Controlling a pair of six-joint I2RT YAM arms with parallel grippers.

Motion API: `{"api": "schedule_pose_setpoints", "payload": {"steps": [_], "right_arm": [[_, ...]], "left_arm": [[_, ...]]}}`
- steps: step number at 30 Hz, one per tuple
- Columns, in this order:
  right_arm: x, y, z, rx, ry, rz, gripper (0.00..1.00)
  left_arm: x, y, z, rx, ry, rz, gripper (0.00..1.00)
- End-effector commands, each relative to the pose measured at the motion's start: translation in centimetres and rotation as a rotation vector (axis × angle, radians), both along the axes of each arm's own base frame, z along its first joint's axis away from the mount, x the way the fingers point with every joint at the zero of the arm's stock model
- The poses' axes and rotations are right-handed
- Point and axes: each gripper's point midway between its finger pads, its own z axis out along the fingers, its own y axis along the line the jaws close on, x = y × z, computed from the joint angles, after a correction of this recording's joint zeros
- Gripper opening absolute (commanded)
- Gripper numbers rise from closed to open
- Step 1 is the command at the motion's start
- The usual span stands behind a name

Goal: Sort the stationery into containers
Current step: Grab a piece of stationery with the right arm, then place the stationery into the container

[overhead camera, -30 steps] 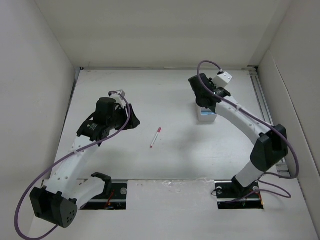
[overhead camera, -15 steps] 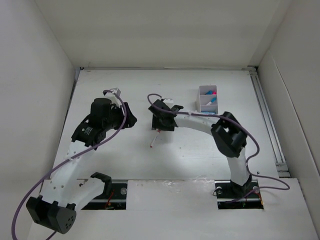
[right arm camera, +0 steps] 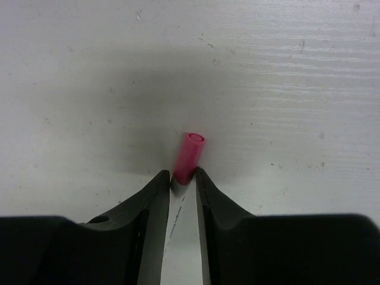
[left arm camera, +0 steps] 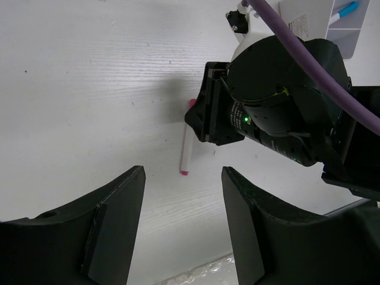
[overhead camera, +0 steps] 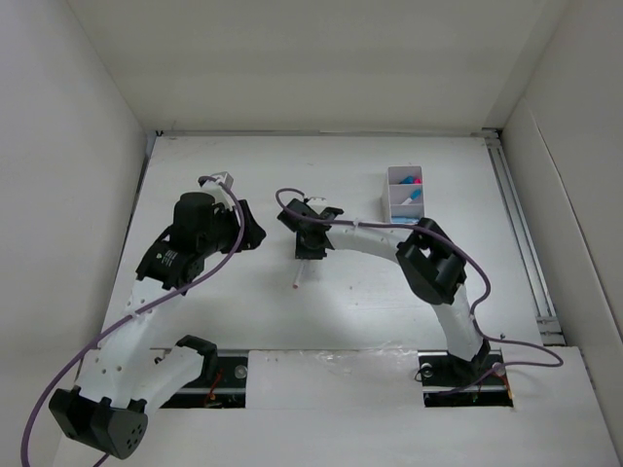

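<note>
A thin white pen with pink ends lies on the table's middle. My right gripper is down over its far end. In the right wrist view the right gripper is shut on the pen, with the pink cap sticking out past the fingertips. The left wrist view shows the pen running under the right gripper. My left gripper is open and empty, hovering left of the pen. The white divided box stands at the back right and holds pink and blue pieces.
White walls close in the table on the left, back and right. A metal rail runs along the right edge. The box's corner with a blue piece shows in the left wrist view.
My right arm swung from the box at the back right to the pen in the middle and closed on its far end. My left gripper shifted slightly.
</note>
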Motion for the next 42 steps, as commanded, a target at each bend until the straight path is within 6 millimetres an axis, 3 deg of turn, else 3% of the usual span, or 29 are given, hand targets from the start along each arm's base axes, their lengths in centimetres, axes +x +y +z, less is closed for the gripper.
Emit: {"api": "schedule_pose_setpoints", "payload": {"steps": [1, 7, 11, 12, 14, 15, 16, 18, 19, 21, 22, 24, 26, 29, 32, 42], "right_arm": [[-0.8, -2.5, -1.9, -0.109, 0.037, -0.035, 0.30], [-0.8, -3.2, -1.6, -0.163, 0.037, -0.008, 0.00], [1.1, -2.9, 3.3, -0.072, -0.049, -0.032, 0.00], [2.3, -3.8, 6.2, -0.029, -0.095, -0.068, 0.00], [4.3, -5.3, 9.6, 0.022, -0.162, -0.134, 0.00], [6.3, -7.9, 11.1, 0.022, -0.205, -0.209, 0.00], [7.4, -9.8, 14.0, 0.055, -0.261, -0.270, 0.00], [9.9, -13.8, 17.2, 0.059, -0.363, -0.398, 0.00], [11.0, -17.8, 18.7, 0.056, -0.400, -0.499, 0.00], [12.3, -21.7, 20.3, 0.048, -0.474, -0.612, 0.00], [13.3, -25.2, 21.3, 0.022, -0.528, -0.704, 0.00], [13.5, -28.1, 22.7, 0.023, -0.585, -0.801, 0.00], [13.9, -31.3, 23.8, -0.009, -0.650, -0.902, 0.00], [14.1, -33.6, 24.8, -0.041, -0.712, -0.992, 0.00], [14.3, -34.5, 25.1, -0.084, -0.755, -1.037, 0.00], [15.4, -33.9, 20.8, -0.175, -0.737, -1.078, 0.00]], "left_arm": [[0.0, -0.2, 1.6, -0.018, -0.041, -0.006, 0.51], [0.0, -0.2, 2.0, -0.024, -0.059, -0.006, 0.51], [0.0, -0.2, 2.0, -0.024, -0.059, -0.006, 0.51], [0.0, -0.2, 2.0, -0.024, -0.059, -0.006, 0.51], [-0.1, -0.7, 1.9, -0.039, -0.055, -0.030, 0.51], [-0.1, -0.9, 2.1, -0.047, -0.061, -0.039, 0.51], [0.0, -1.1, 1.6, -0.050, -0.051, -0.048, 0.51], [0.0, -1.6, 1.7, -0.072, -0.044, -0.068, 0.51], [0.2, -1.7, 1.9, -0.076, -0.054, -0.069, 0.51], [0.1, -1.9, 1.3, -0.077, -0.033, -0.080, 0.51], [0.2, -2.0, 1.0, -0.074, -0.024, -0.079, 0.51], [0.4, -2.0, 1.2, -0.074, -0.024, -0.079, 0.51], [0.5, -2.1, 0.8, -0.070, -0.011, -0.079, 0.51], [0.8, -2.1, 0.7, -0.060, -0.006, -0.084, 0.51], [1.1, -2.2, 0.7, -0.060, -0.004, -0.084, 0.51], [1.8, -2.4, 0.2, -0.044, 0.020, -0.088, 0.51]]}}
